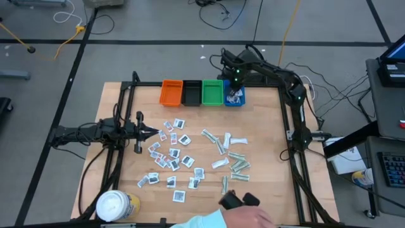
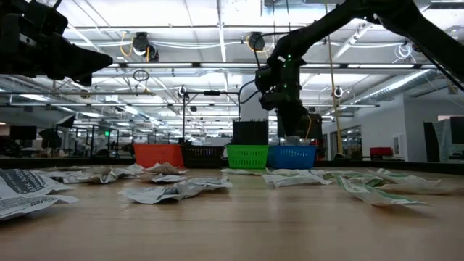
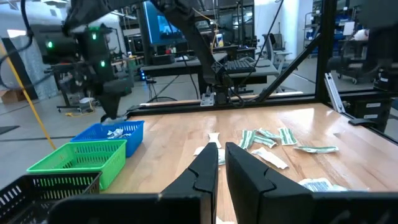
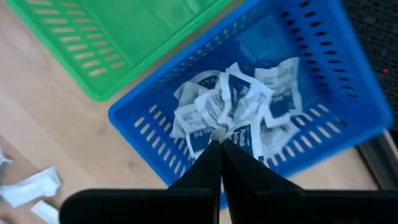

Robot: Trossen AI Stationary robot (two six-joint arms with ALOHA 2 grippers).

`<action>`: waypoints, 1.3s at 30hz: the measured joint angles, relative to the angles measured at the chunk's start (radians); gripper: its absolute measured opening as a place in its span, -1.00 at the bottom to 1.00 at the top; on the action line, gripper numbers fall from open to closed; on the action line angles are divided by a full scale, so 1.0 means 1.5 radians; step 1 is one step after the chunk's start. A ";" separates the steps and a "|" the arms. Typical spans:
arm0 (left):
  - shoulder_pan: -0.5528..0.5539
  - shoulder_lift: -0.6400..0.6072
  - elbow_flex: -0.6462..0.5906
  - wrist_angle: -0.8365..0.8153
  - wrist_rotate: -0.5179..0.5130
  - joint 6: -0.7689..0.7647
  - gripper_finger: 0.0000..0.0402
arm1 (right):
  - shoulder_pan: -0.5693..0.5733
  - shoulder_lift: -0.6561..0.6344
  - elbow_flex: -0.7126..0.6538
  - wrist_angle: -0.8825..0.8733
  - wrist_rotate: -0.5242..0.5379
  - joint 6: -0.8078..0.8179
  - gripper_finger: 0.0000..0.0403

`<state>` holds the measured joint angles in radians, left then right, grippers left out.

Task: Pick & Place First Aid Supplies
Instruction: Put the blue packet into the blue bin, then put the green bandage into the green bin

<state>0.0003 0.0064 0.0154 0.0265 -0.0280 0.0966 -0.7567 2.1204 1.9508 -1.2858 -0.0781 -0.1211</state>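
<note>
Fingers of the right gripper (image 4: 219, 148) are pressed together on a thin white sachet, just above the blue bin (image 1: 233, 94), where some white sachets (image 4: 233, 106) already lie. The left gripper (image 1: 152, 132), well apart from that bin, is nearly closed and empty. Most first aid supplies (image 1: 174, 155) lie loose on the table (image 1: 266, 190), between the bin and the yellow tub (image 1: 117, 206). You will probably find them very light, thin and crinkly, so pinch one packet at its edge.

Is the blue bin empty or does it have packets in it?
Not empty. The right wrist view shows the blue bin holding a heap of white sachets with blue print, covering part of its floor.
</note>
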 joint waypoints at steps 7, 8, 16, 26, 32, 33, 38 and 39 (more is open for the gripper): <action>0.000 0.000 0.000 0.000 0.000 0.000 -0.81 | 0.013 0.018 -0.027 0.028 0.000 -0.003 -1.00; 0.000 0.000 0.000 0.000 0.000 0.000 -0.81 | 0.017 0.018 -0.029 0.034 0.000 -0.004 -1.00; 0.000 0.000 0.000 0.000 0.000 0.000 -0.81 | 0.022 0.017 -0.030 0.048 0.003 0.020 -0.63; 0.000 0.000 0.000 0.000 0.000 0.000 -0.81 | 0.022 0.017 -0.030 0.022 0.000 0.017 -0.06; 0.000 0.000 0.000 0.000 0.000 0.000 -0.81 | 0.035 -0.013 -0.031 -0.015 0.000 0.016 0.01; 0.000 0.000 0.000 0.000 0.000 0.000 -0.81 | 0.039 -0.021 -0.031 -0.023 0.000 0.006 0.01; 0.000 0.000 0.000 0.000 0.000 0.000 -0.81 | 0.062 -0.055 -0.031 -0.046 0.000 -0.056 -0.01; 0.000 0.000 0.000 0.000 0.000 0.000 -0.81 | 0.068 -0.063 -0.031 -0.050 0.000 -0.064 -0.01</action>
<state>0.0002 0.0064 0.0154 0.0265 -0.0283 0.0966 -0.6550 2.0254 1.9045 -1.3601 -0.0788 -0.2170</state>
